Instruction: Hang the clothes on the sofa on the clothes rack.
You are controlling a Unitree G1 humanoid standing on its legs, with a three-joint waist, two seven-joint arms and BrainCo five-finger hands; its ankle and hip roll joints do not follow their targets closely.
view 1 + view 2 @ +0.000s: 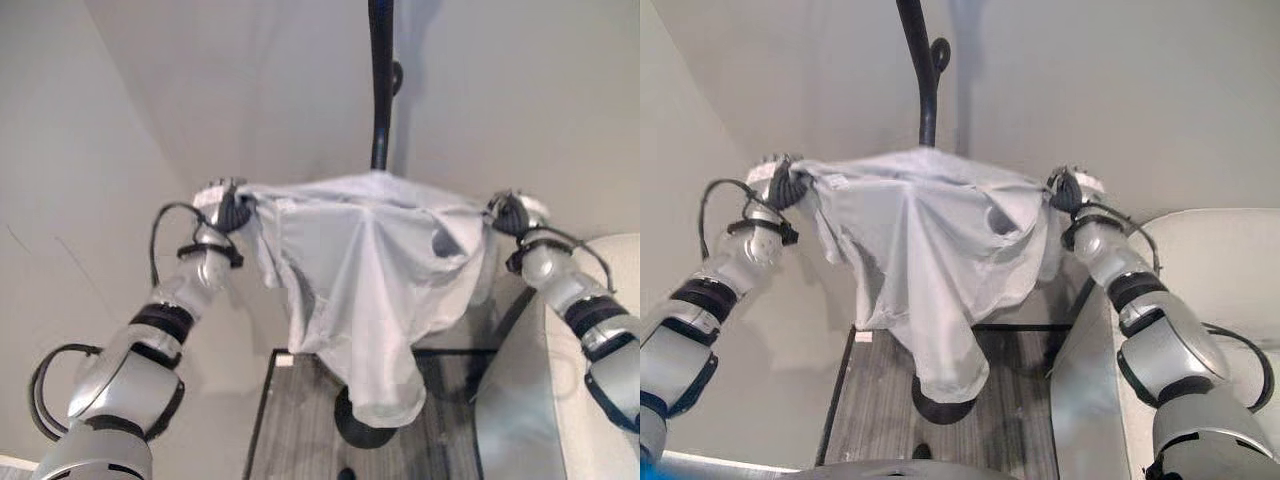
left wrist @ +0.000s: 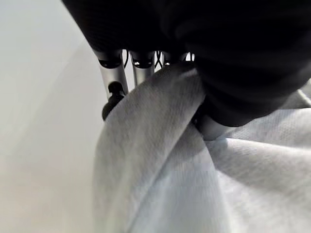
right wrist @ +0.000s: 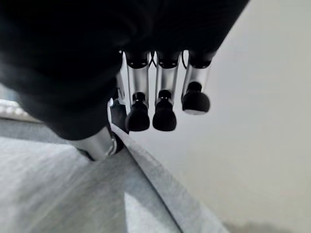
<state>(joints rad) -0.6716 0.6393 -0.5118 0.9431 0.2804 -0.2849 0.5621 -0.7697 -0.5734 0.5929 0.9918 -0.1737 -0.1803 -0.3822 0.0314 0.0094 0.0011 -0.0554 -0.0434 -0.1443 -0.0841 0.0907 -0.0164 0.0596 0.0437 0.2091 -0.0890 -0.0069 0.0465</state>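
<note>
Left eye view: item, one pale grey garment [image 1: 365, 290], held up and spread between both hands, hanging in front of the black clothes rack pole [image 1: 380, 80]. Its top edge runs side to side, from the left hand [image 1: 225, 205] to the right hand [image 1: 510, 212]; this is the long axis as held. The body of the cloth falls straight down from that edge, narrowing to a point above the rack's round black base [image 1: 360, 425].

Relation to the rack: pole rises just behind the middle of the top edge, about midway between the hands, so neither arm looks clearly nearer. A small peg [image 1: 396, 75] juts from the pole higher up, above the cloth.

Left hand: fingers curled into a bunch of cloth at the corner. Right hand: thumb pins the fabric edge, three fingertips [image 3: 164, 116] hanging free of it.

Surroundings: pale sofa [image 1: 1220, 270] at the robot's right; dark-edged table top under the rack
</note>
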